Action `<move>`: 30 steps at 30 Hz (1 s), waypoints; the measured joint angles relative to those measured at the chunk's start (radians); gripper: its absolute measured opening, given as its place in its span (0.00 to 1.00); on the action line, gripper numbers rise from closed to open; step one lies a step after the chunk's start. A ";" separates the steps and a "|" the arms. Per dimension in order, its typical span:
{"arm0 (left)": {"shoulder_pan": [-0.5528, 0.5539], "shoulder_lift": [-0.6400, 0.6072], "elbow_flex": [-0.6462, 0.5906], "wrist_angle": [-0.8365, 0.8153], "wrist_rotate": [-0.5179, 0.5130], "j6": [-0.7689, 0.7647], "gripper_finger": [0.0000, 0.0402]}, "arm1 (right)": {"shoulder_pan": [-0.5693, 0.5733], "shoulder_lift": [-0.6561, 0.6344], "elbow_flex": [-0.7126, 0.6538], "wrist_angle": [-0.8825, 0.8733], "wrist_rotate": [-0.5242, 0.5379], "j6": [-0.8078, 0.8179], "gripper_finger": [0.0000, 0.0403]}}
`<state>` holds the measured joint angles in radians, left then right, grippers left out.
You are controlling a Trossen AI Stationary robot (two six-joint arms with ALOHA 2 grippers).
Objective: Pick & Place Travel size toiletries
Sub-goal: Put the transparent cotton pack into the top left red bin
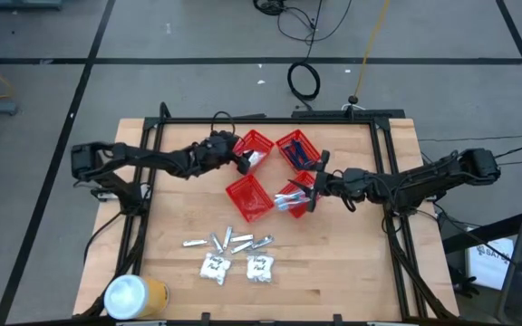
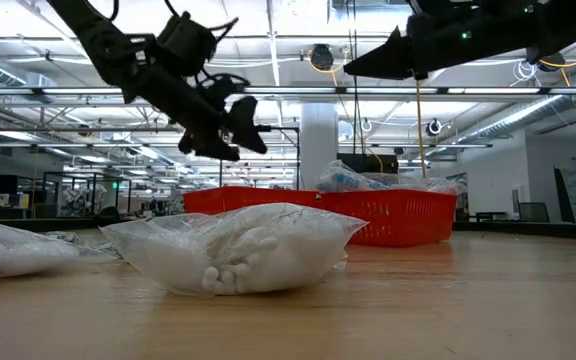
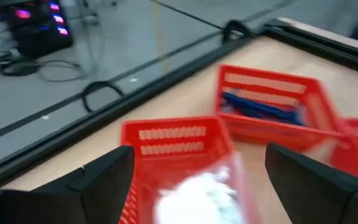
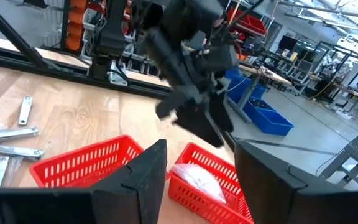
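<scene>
Several silvery nail clippers and two white sachet bags lie flat on the wooden table near its front edge. The bags fill the foreground of the low view. My left gripper hovers open above a red basket that holds a white bag. The neighbouring basket holds dark blue razors. My right gripper hangs open over the baskets at table centre, facing the left gripper, with pale packaged items below it. Neither gripper holds anything.
Four red mesh baskets cluster at table centre; one holds pale packaged items. A large yellow can with a white lid lies at the near left corner. Black frame rails run along the left, right and far table edges.
</scene>
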<state>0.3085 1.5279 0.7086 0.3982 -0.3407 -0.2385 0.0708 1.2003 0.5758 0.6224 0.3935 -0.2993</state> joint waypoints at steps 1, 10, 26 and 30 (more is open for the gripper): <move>-0.006 -0.024 0.000 -0.023 0.021 0.008 0.89 | 0.000 0.000 0.000 -0.003 -0.001 0.000 0.43; -0.288 -0.264 0.000 -0.359 0.220 0.041 0.85 | 0.000 0.000 0.000 -0.009 -0.001 -0.012 0.44; -0.952 -0.102 0.000 -0.509 0.139 -0.727 0.73 | -0.005 0.000 0.000 -0.014 0.000 -0.053 0.43; -0.994 -0.021 0.000 -0.508 0.224 -0.888 0.70 | -0.005 0.000 0.000 -0.009 -0.001 -0.053 0.42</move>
<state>-0.6851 1.5074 0.7086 -0.1098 -0.1165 -1.1269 0.0662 1.2003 0.5758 0.6136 0.3923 -0.3527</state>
